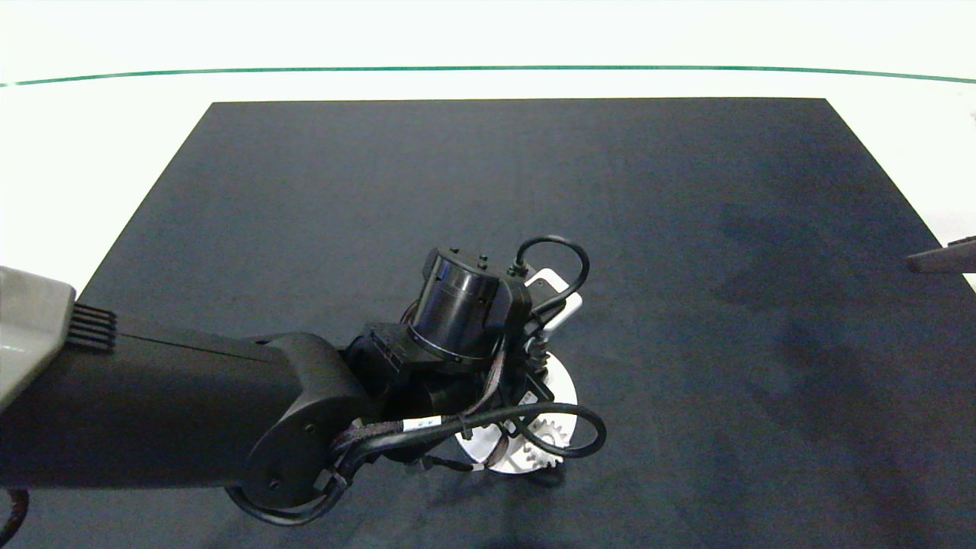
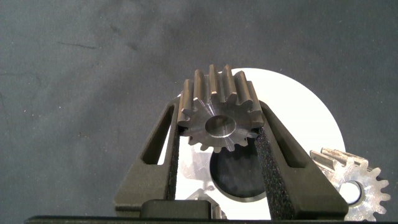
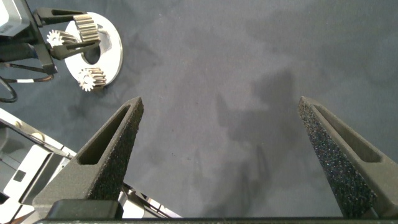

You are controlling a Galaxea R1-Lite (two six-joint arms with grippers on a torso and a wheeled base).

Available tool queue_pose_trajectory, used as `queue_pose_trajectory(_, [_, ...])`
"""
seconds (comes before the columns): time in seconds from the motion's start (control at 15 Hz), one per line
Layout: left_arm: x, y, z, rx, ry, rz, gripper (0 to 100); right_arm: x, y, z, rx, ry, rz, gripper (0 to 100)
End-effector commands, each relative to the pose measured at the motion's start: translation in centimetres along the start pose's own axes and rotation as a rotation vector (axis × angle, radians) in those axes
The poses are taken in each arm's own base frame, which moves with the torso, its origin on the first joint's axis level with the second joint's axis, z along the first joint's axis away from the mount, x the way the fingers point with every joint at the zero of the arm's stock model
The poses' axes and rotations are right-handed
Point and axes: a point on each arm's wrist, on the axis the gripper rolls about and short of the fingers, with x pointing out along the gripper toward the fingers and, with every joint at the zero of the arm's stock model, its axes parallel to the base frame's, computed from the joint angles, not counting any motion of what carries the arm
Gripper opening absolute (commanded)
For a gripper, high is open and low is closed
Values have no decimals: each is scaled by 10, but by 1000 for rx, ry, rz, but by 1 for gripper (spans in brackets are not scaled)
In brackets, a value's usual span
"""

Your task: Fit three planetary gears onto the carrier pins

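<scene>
My left gripper (image 2: 219, 118) is shut on a silver planetary gear (image 2: 217, 115), which it holds just above the white ring-shaped disc (image 2: 298, 118) and over the rim of its central hole (image 2: 236, 180). A second gear (image 2: 356, 185) lies flat on the disc, with a light centre in its bore. From the right wrist view, two gears (image 3: 92, 78) (image 3: 57, 38) rest on the disc (image 3: 111, 50), beside the held gear (image 3: 84, 26). No bare carrier pin shows. My right gripper (image 3: 221, 102) is open over bare mat, far to the right.
A dark mat (image 1: 488, 213) covers the white table (image 1: 114, 137). My left arm (image 1: 229, 412) and its cables hide most of the disc (image 1: 564, 389) in the head view. The right gripper (image 1: 942, 258) only pokes in at the right edge.
</scene>
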Motion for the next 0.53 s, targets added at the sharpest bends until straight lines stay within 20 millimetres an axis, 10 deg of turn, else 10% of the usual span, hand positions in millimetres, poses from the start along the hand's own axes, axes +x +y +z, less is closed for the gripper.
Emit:
queue_pose_trajectory(0.07, [0,-1,-1,7,8,-1,19,2,-3,-1,9,8,3,100])
queue_pose_trajectory(0.13, [0,0,-1,10,11,-2,19,3,-4,-1,10,4,12,100])
queue_pose_trajectory(0.2, [0,0,-1,13,13,-3,100,5,-7,-1,17,5,10,100])
queue_pose_trajectory(0.53, [-1,1,1,14,8,0,100,6,-9,-3,9,7,15,100])
